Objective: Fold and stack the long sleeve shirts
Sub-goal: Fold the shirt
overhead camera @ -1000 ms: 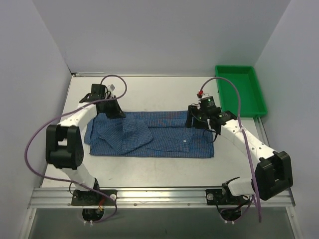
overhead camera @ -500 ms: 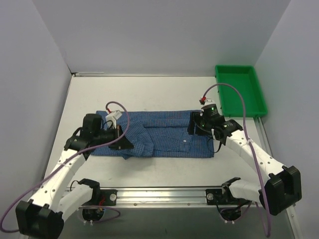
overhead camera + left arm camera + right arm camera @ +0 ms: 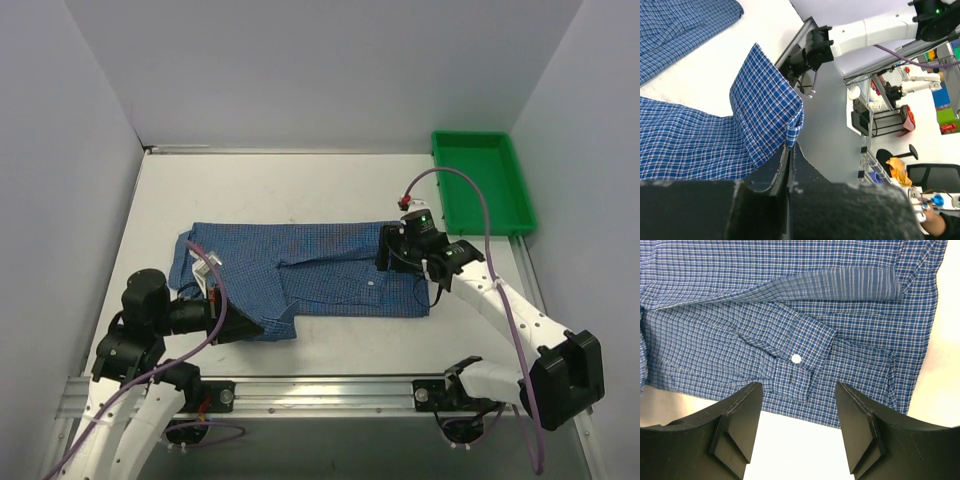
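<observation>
**Overhead view.** The blue checked shirt (image 3: 330, 270) lies spread across the middle of the table (image 3: 300, 190), its long axis running from 9 to 3 o'clock.

**Left wrist view.** My left claw (image 3: 790, 145), at 7 o'clock of the table, is closed on the shirt's near-left edge. A fold of the check cloth is pinched between my jaws and raised off the table.

**Right wrist view.** My right claw (image 3: 797, 387), at the shirt's 3 o'clock end, stands with jaws apart over a sleeve cuff (image 3: 810, 340) bearing one white button (image 3: 796, 358). Whether my fingertips touch the cloth I cannot tell.

**Container.** The green tray (image 3: 524, 200) sits at 1 o'clock, close to the shirt, which lies wholly outside it.
</observation>
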Tool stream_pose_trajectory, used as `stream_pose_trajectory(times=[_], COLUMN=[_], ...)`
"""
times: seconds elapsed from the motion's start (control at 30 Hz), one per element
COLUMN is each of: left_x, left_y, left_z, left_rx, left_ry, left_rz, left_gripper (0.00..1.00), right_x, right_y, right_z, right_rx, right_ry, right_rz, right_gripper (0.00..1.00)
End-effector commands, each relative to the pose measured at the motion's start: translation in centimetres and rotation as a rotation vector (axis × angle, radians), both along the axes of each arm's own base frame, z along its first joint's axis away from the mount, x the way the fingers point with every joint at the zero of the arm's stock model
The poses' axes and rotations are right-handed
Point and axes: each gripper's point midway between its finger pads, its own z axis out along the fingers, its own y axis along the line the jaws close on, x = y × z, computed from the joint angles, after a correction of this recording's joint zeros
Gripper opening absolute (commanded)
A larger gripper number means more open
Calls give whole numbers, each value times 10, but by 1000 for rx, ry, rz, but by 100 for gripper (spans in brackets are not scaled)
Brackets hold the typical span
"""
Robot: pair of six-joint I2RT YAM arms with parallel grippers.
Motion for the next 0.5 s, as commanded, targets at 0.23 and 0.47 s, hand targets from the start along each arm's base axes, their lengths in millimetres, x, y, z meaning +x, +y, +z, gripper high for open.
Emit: stream_pose_trajectory(times=[0.23, 0.47], left_x=[-13, -2], left_y=[8, 20], left_z=[-34, -23], left_rx=[114, 196], left_ry=[78, -55], left_rz=[-46, 54], left_gripper=[1, 0], right_x=[38, 60], right_y=[-9, 2], right_z=[-9, -40], right_rx=[-143, -165], right_ry=[-32, 21], right_rz=[-60, -52], right_gripper=[60, 61])
